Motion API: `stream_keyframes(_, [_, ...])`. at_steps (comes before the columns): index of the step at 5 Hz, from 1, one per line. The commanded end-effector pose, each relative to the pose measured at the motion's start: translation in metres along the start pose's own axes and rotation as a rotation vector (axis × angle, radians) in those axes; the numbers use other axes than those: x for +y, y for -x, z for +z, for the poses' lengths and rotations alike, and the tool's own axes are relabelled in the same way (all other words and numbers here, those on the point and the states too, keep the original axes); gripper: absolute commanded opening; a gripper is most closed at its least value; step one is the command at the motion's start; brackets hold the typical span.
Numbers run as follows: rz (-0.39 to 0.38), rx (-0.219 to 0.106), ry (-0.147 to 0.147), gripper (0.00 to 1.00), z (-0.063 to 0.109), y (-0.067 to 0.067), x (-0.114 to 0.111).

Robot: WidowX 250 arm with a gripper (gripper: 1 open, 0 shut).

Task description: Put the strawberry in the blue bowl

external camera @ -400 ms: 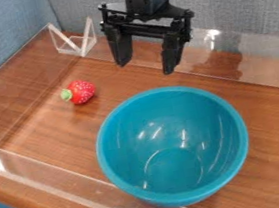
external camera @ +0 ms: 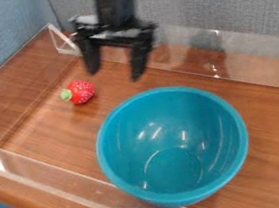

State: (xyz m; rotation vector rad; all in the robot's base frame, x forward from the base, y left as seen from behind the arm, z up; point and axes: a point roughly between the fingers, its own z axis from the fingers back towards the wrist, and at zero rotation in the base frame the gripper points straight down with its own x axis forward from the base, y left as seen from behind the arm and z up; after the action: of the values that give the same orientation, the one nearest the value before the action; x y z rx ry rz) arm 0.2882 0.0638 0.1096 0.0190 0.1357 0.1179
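Table [external camera: 35,127] wood, brown; wall [external camera: 221,15] behind grey.

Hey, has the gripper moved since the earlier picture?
Yes. Against the blue bowl, the gripper has shifted left in the view, toward the strawberry's side; it is motion-blurred now.

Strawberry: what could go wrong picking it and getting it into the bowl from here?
The strawberry is small and round; the open gripper, off to one side, may nudge it and roll it if it comes in misaligned.
The blue bowl has a tall rim close by, so a low carry could clip it.
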Motion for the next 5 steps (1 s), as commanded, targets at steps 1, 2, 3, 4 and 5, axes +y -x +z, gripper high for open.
stream_keyframes(1, [0.062, -0.062, -0.028, 1.0, 0.007, -0.014, 0.038])
stream_keyframes(2, [0.142, -0.056, -0.041, 1.0, -0.004, -0.023, 0.059])
stream_keyframes(3, [0.214, -0.039, -0.041, 1.0, -0.016, -0.032, 0.062])
stream_keyframes(4, [0.28, -0.025, -0.036, 1.0, -0.026, -0.039, 0.063])
stream_keyframes(5, [0.238, -0.018, -0.044, 1.0, -0.043, -0.041, 0.063])
